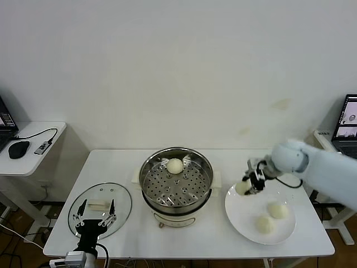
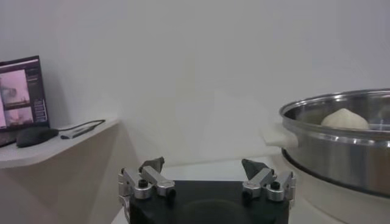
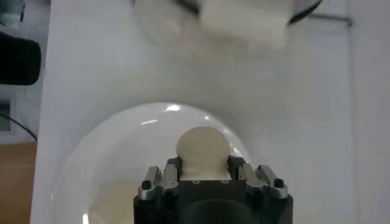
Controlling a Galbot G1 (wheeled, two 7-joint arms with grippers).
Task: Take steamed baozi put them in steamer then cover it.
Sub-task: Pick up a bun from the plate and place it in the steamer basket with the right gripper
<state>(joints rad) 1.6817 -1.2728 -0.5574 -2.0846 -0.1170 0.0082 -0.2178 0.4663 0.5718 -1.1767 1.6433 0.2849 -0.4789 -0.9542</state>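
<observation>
Right gripper (image 1: 249,186) clamped on one bun (image 1: 242,187), held over the near-steamer edge of the plate (image 1: 240,215); jaws grip it at mid-height on opposite sides. Bun looks soft, light and easily dented, so a gentle side hold suits it. Two buns (image 1: 277,210) lie on the plate, one bun (image 1: 174,165) in the steamer (image 1: 176,184). Left gripper (image 1: 95,213) hangs spread wide over the lid (image 1: 120,198). White table (image 1: 184,237), plain white wall, side desk with mouse (image 1: 18,148).
</observation>
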